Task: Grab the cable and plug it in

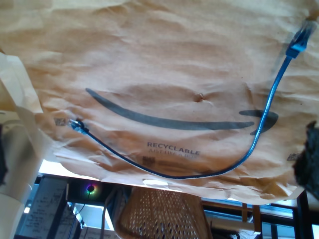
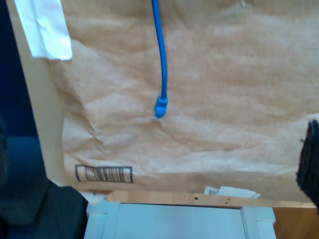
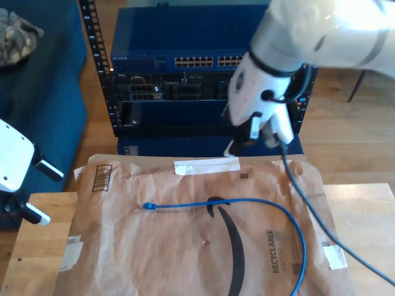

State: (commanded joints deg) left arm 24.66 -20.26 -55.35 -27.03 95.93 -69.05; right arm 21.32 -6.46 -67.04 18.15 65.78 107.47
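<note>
The cable (image 3: 247,202) is thin and bright blue and lies loose on brown packing paper (image 3: 173,259). One plug (image 3: 148,206) points to the exterior view's left. From it the cable runs to that view's right and bends toward the near edge. The first wrist view shows the whole cable (image 1: 259,134) with a plug at each end (image 1: 300,41) (image 1: 76,124). My first gripper (image 1: 155,157) is open, one dark finger (image 1: 310,167) at each side. My second gripper (image 2: 164,174) is open above the plug (image 2: 160,107), clear of it.
A blue rack (image 3: 203,61) with rows of network ports stands behind the paper. A big white arm's gripper (image 3: 258,139) hangs over the paper's far edge, trailing a thick black cable (image 3: 315,209). Another arm's gripper (image 3: 44,192) sits at the exterior view's left edge. The wooden table (image 3: 364,209) shows beside the paper.
</note>
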